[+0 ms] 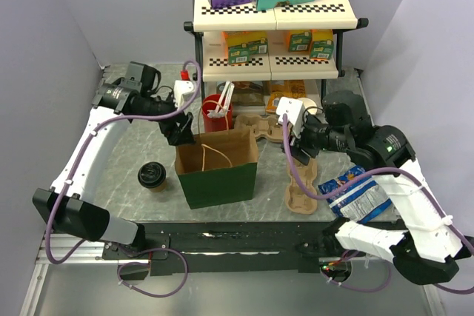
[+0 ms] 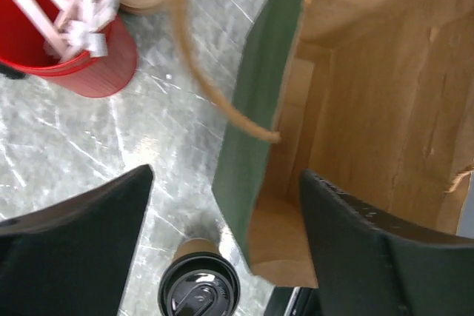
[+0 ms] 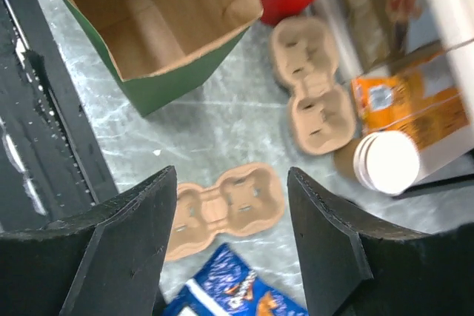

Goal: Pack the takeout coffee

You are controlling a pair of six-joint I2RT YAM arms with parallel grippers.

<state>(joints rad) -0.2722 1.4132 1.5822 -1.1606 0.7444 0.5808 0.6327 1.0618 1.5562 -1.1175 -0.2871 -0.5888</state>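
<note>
The takeout coffee (image 1: 152, 175), a small brown cup with a black lid, stands on the table left of the green paper bag (image 1: 218, 180). It also shows in the left wrist view (image 2: 198, 286), beside the bag's green wall (image 2: 255, 109). My left gripper (image 1: 180, 134) is open and empty, hanging over the bag's left rim, one finger (image 2: 74, 246) outside and the other (image 2: 385, 249) over the bag's opening. My right gripper (image 1: 300, 155) is open and empty above a brown cardboard cup carrier (image 3: 226, 209), right of the bag (image 3: 159, 31).
A red cup of stirrers (image 1: 218, 111) stands behind the bag. A second cup carrier (image 3: 307, 83) and a stack of pale cups (image 3: 385, 162) lie near the shelf rack (image 1: 270, 16). A blue snack packet (image 1: 357, 194) lies at the right front.
</note>
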